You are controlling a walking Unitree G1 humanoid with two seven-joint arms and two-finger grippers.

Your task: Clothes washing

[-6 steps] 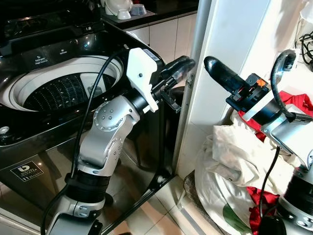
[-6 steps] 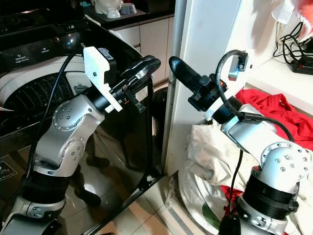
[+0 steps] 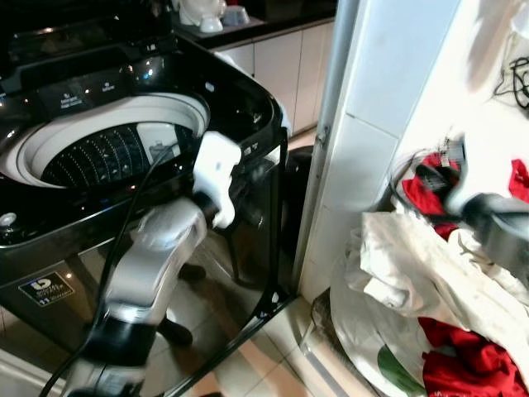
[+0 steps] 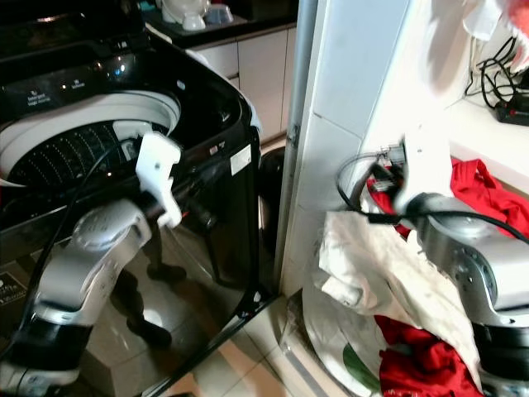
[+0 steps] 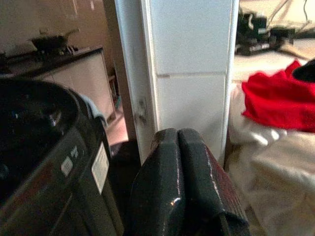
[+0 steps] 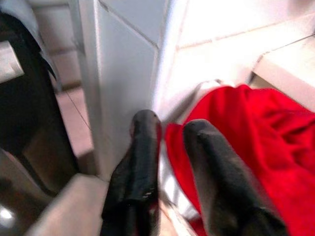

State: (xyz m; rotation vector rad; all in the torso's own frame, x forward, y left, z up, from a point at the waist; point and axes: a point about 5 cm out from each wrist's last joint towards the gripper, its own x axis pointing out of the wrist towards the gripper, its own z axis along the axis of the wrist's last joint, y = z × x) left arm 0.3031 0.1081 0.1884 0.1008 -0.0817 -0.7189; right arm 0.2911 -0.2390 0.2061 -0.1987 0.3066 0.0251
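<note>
The black top-loading washing machine stands at the left with its lid up and its ribbed drum showing. A red garment lies on top of a cream laundry sack at the right, and more red cloth spills out lower down. My left gripper is shut with nothing in it, low beside the washer's front corner and pointing at the pillar. My right gripper is open, just short of the red garment, with nothing between its fingers. Both arms are blurred in the eye views.
A white tiled pillar stands between the washer and the laundry pile. Behind the washer is a counter with bowls. Cables and a power strip lie on a white ledge at the far right. Tiled floor lies below.
Both arms have dropped from their raised pose. The left gripper has sunk beside the washer's front. The right gripper has swung down to the red garment on the sack.
</note>
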